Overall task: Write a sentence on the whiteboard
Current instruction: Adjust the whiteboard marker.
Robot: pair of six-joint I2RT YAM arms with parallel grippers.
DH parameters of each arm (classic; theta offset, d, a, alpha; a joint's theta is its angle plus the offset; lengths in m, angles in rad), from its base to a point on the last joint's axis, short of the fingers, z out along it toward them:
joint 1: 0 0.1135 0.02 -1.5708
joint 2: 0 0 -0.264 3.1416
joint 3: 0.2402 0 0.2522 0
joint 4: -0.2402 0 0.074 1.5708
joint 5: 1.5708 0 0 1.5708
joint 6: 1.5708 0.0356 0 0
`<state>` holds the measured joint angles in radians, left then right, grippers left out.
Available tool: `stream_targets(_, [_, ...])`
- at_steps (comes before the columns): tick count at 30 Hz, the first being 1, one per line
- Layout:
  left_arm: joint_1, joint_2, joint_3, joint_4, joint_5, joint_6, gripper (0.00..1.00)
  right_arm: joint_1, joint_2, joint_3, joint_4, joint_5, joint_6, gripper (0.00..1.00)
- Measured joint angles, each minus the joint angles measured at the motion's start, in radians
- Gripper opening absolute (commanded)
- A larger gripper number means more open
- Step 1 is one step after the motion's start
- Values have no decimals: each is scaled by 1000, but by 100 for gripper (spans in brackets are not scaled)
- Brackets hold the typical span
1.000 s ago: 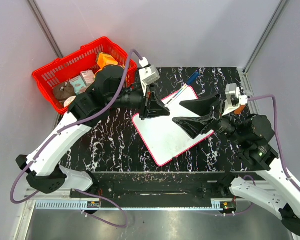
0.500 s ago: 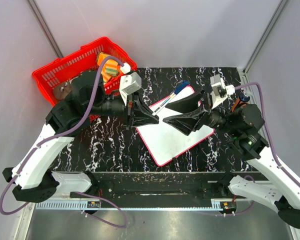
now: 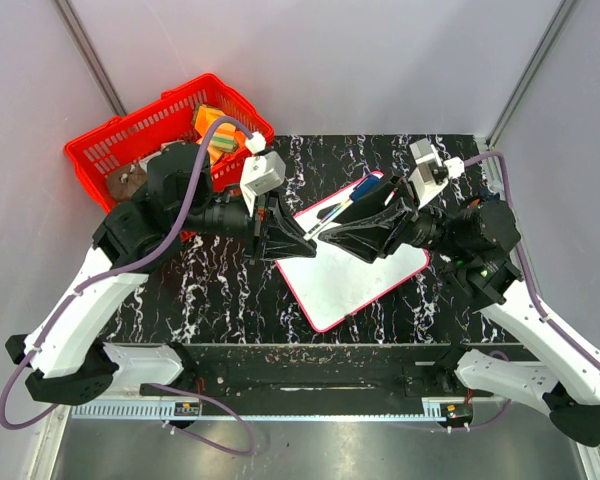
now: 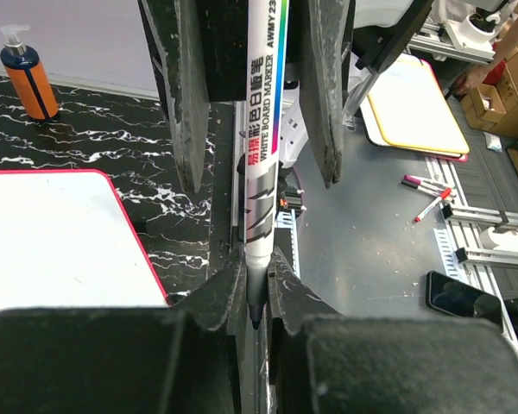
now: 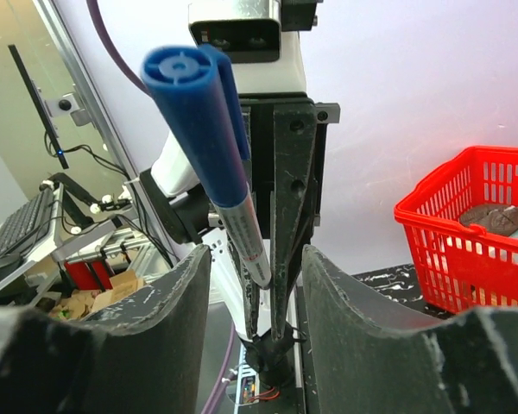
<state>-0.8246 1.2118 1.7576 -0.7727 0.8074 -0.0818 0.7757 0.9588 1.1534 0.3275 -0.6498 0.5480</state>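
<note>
My left gripper (image 3: 313, 232) is shut on a whiteboard marker (image 3: 338, 209) and holds it in the air over the whiteboard's (image 3: 352, 272) far left corner. In the left wrist view the fingers (image 4: 226, 280) pinch the marker (image 4: 265, 129) near its tip. Its blue cap (image 5: 194, 95) points at my right gripper (image 3: 338, 222), which is open with its jaws on either side of the marker, apart from it. The whiteboard, white with a red-pink rim, lies on the black marbled table; it also shows in the left wrist view (image 4: 52, 241). No sentence shows on it.
A red basket (image 3: 110, 140) with several items stands at the far left; it also shows in the right wrist view (image 5: 432, 233). An orange pump bottle (image 4: 26, 73) stands on the table. The two arms meet over the board's far half.
My left gripper has pulled back to the left with the marker. My right gripper has moved left and up, and its open jaws now flank the marker's capped end.
</note>
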Motion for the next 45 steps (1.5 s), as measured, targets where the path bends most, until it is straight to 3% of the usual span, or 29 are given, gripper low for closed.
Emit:
stream_targets(32, [0, 1, -31, 4, 36, -1, 0, 0, 45, 0, 71, -79, 61, 39])
stream_targets(34, [0, 1, -31, 4, 37, -2, 0, 0, 46, 0, 71, -79, 61, 35])
stream_targets(37, [0, 1, -31, 4, 41, -2, 0, 0, 45, 0, 72, -79, 61, 20])
stream_targets(39, [0, 1, -31, 4, 45, -7, 0, 0, 45, -1, 71, -77, 56, 4])
stream_targets(42, [-2, 1, -31, 3, 47, -24, 0, -4, 45, -2, 68, -74, 37, 0])
stream_targets(43, [-2, 1, -31, 3, 47, -27, 3, -4, 45, -2, 66, -74, 31, 0])
stream_targets(44, [-2, 1, -31, 3, 46, -29, 33, -4, 45, -2, 65, -72, 27, 0])
stream_targets(45, [-2, 1, -31, 3, 45, -31, 48, -4, 45, -2, 64, -71, 24, 0])
